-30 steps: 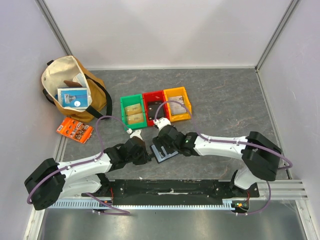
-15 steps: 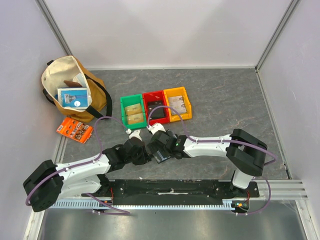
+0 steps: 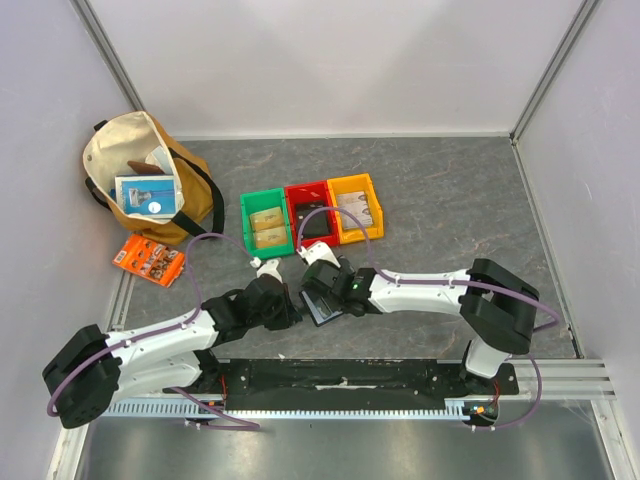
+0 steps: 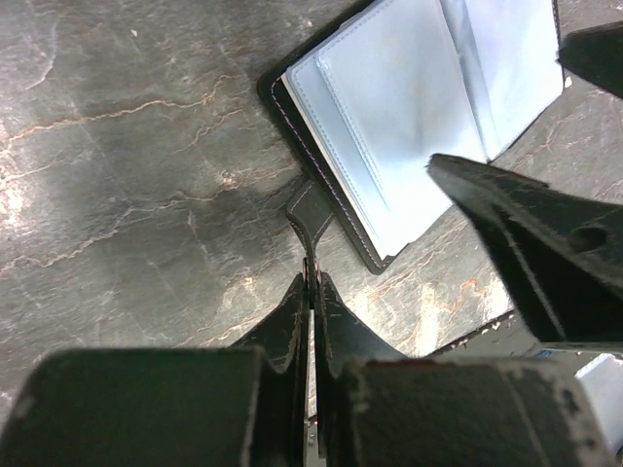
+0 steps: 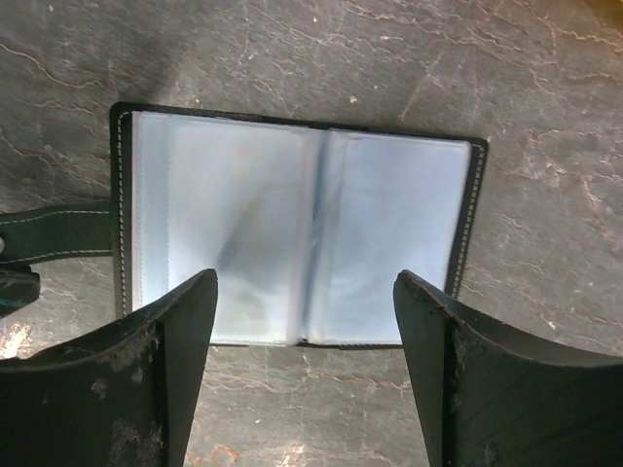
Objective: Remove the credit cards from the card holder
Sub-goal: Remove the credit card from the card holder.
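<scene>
The card holder [image 5: 292, 233] lies open and flat on the grey table, showing two shiny grey-blue sleeve panels inside a black rim. No card shows clearly in the sleeves. It also shows in the top view [image 3: 322, 308] and the left wrist view [image 4: 389, 126]. My left gripper [image 4: 311, 282] is shut on the holder's black strap tab [image 4: 310, 209], at its left edge. My right gripper [image 5: 305, 292] is open, hovering just above the holder with a finger over each panel's near edge. In the top view the left gripper [image 3: 292, 312] and right gripper [image 3: 325, 292] meet at the holder.
Green [image 3: 266, 224], red [image 3: 312, 215] and orange [image 3: 356, 208] bins stand in a row behind the holder. A tan bag [image 3: 140, 180] and an orange packet [image 3: 149, 260] lie at the far left. A black rail [image 3: 330, 378] runs along the near edge.
My right gripper has moved slightly lower, staying above the holder. My left gripper has kept hold of the strap and shifted slightly.
</scene>
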You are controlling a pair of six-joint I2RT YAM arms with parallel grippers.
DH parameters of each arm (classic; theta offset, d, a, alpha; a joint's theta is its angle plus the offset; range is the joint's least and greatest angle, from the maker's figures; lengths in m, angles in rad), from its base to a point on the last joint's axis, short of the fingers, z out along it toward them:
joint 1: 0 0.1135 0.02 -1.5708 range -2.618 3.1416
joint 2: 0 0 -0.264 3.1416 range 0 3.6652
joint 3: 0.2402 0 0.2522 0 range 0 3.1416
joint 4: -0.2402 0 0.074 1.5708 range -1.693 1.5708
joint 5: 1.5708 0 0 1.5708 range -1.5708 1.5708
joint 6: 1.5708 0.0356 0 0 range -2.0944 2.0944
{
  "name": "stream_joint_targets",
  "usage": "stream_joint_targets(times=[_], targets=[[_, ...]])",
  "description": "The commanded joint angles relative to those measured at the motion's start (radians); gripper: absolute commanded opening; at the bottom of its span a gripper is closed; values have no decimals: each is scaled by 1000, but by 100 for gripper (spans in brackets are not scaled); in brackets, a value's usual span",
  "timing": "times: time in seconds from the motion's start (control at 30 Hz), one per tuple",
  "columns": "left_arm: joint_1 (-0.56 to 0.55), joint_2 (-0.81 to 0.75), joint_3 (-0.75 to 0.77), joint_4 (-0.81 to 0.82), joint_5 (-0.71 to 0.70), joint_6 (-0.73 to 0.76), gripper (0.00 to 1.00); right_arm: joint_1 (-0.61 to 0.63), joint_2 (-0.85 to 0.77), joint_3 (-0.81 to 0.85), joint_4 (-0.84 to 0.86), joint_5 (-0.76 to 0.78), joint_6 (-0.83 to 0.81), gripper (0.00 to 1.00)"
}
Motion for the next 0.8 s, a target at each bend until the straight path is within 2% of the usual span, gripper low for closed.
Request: stream_joint_targets(times=[0.0, 0.23, 0.47, 0.77], targets=[[-5, -14, 2, -18, -12, -4, 2, 2, -64, 51, -48, 52, -9, 79], [-5, -17, 3, -21, -14, 0, 2, -7, -73, 60, -74, 66, -25, 77], [-4, -9, 8, -20, -11, 3, 2, 2, -41, 71, -16, -67, -38, 86], [-4, -11, 5, -20, -11, 3, 2, 9, 59, 90, 12, -72, -34, 91]])
